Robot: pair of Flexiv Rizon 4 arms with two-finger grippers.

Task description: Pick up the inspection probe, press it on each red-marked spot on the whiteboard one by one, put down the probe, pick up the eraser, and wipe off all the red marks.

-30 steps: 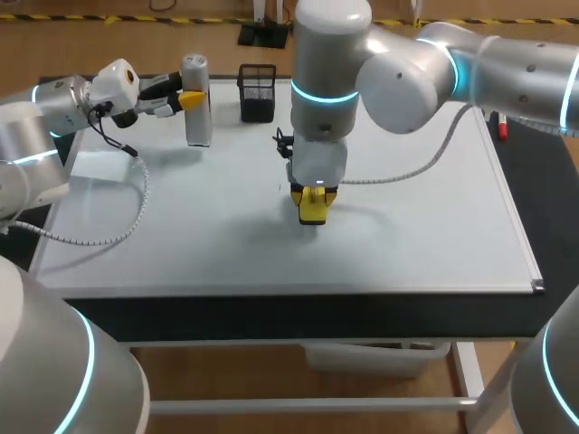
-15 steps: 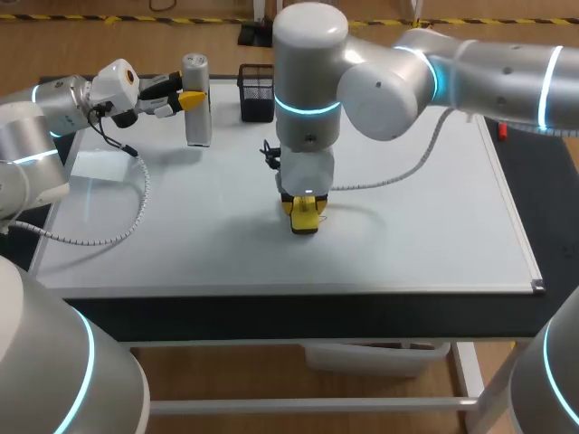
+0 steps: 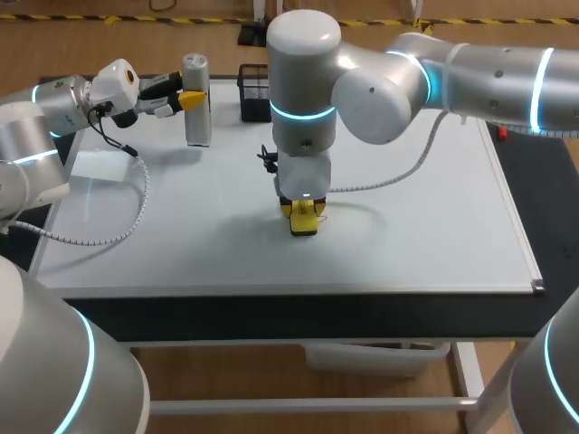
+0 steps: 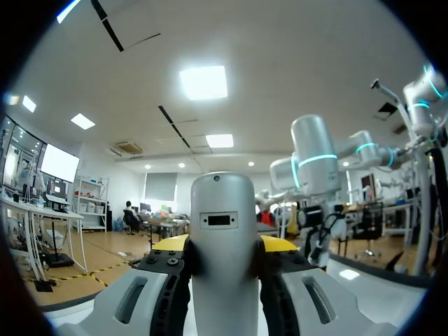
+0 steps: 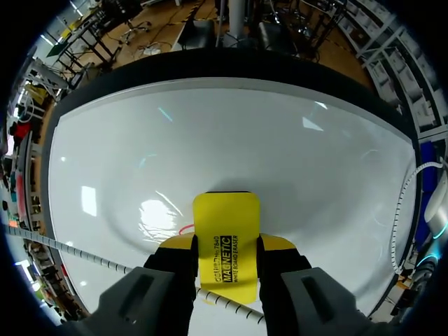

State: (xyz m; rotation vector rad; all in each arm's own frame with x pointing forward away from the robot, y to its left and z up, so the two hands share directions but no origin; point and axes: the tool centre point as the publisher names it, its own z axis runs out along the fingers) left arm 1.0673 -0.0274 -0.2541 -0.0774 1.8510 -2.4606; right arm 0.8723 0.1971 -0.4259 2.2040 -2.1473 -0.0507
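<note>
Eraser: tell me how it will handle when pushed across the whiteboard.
Probably stiff: the eraser looks a straight slab in the right gripper. Likely slides easily: the whiteboard looks glossy. Flat-faced, so unlikely to roll.

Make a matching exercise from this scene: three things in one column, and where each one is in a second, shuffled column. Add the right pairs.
Column one:
1. inspection probe
2. eraser
3. black mesh holder

Column two:
a. stands free near the far edge of the whiteboard
b. held upright in the left gripper
c. clamped in the right gripper, mid-board

Pairs: 1-b, 2-c, 3-a.
</note>
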